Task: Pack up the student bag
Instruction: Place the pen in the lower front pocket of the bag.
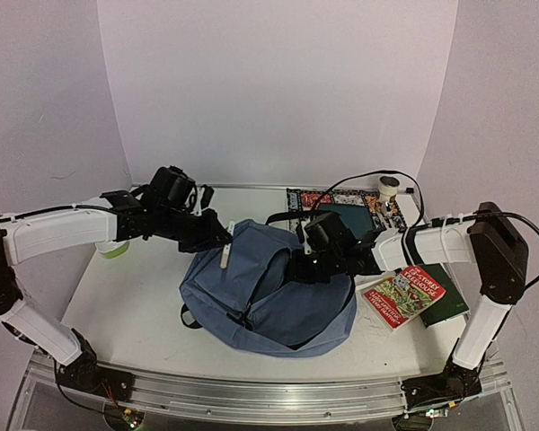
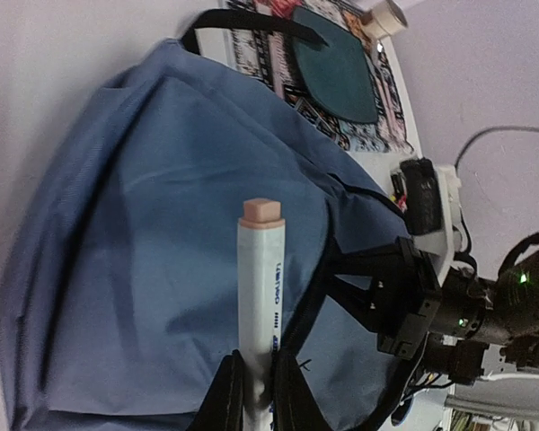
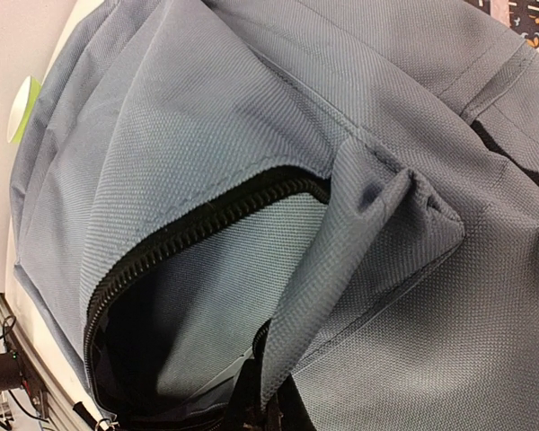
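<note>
Currently the student bag [image 1: 269, 292] lies flat mid-table between the two arms, its zipper mouth [image 3: 189, 233] gaping. It looks like soft, floppy, light cloth that sags wherever it isn't held, so it's best grabbed at the stiffer zipper edge or a strap, not a loose panel. At the zipper the right gripper [image 3: 265, 409] is clamped tight on a fold of bag fabric, propping the mouth up. Over the bag's left edge the left gripper [image 2: 259, 391] is pinched narrow on a white pen [image 2: 259, 287], pinkish tip pointing out. The inside of the bag is dark and its contents can't be made out. Right of the bag lie a red book [image 1: 402, 296] and a green book [image 1: 449, 305]. Behind the bag a teal pouch [image 1: 350, 214] sits on a patterned mat [image 1: 337, 197].
</note>
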Controlling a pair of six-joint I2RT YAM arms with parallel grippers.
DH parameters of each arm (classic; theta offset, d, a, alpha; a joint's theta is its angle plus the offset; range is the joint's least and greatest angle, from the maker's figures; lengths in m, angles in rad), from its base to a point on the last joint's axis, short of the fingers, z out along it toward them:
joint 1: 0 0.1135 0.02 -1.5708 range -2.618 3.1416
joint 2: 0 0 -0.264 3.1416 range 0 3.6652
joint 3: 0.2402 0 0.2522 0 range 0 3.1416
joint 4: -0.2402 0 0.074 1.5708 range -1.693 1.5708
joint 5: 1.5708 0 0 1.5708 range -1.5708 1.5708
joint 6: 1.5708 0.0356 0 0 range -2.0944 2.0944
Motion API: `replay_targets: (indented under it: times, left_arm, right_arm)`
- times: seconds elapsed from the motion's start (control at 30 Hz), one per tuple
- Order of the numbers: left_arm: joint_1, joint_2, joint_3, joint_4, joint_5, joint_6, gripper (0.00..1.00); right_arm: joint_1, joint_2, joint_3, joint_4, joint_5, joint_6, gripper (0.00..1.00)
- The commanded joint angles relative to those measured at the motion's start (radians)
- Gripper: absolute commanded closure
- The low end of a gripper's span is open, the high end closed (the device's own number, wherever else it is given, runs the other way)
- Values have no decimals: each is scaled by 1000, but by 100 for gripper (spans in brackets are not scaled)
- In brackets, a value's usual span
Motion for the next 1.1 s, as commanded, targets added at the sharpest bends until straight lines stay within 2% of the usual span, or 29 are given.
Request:
replay_targets:
  times: [0.0,0.43,0.83,1.07]
  left_arm:
    - [-95,65,83,114,-39,72,100]
    - [-273,247,149,272,-173,165,100]
    - [-290,321,122,349,-339,207,97]
    - [-299,356,110,366,-336,236,95]
  right_arm:
    - [-1,2,38,7,-10,5,100]
    - [-2,-4,39,11,-17,7,100]
    - [0,-7,34,16,-22,8,100]
    - [-1,-12,34,17,-23,8,100]
